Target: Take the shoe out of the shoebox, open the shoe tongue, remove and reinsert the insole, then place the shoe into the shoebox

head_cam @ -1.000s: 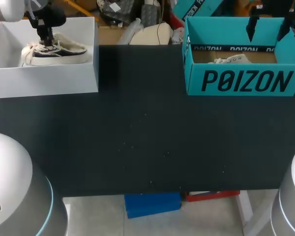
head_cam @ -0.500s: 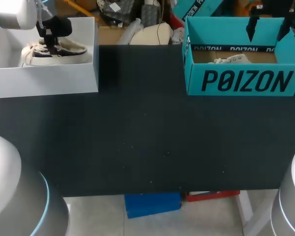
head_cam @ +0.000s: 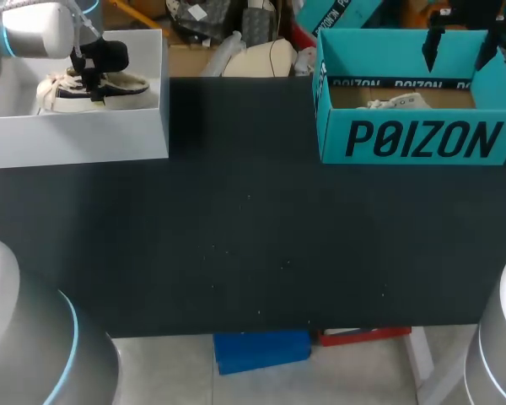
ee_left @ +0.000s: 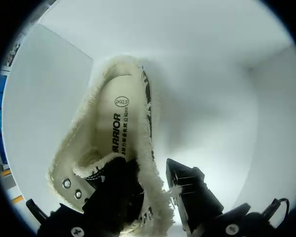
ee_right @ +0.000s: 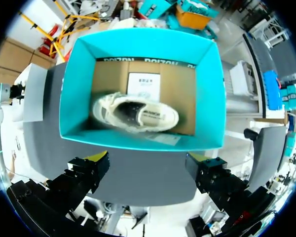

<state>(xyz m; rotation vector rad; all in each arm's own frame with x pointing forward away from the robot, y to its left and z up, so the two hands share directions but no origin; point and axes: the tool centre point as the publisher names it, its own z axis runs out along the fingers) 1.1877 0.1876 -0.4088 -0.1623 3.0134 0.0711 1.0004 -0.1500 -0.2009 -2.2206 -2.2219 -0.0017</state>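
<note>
- The left gripper [head_cam: 89, 74] [ee_left: 155, 193] reaches down inside the white cardboard shoebox [head_cam: 76, 139] [ee_left: 212, 74]. It is pinched closed on the shoe's fleecy side wall, with one finger in the shoe's opening and the other outside.
- The navy-and-cream fleece-lined sneaker [head_cam: 110, 91] [ee_left: 121, 128] sits inside the white cardboard shoebox, sole down, its printed cream insole showing.
- A teal cardboard shoebox [head_cam: 422, 139] [ee_right: 79, 98] stands well apart from the white cardboard shoebox, across the black table [head_cam: 253, 245]. It holds a white lace-up shoe [head_cam: 396, 103] [ee_right: 135, 114].
- The right gripper [head_cam: 464, 46] [ee_right: 148, 165] hangs far from the white cardboard shoebox, above the teal one, with its fingers spread wide and holding nothing.
</note>
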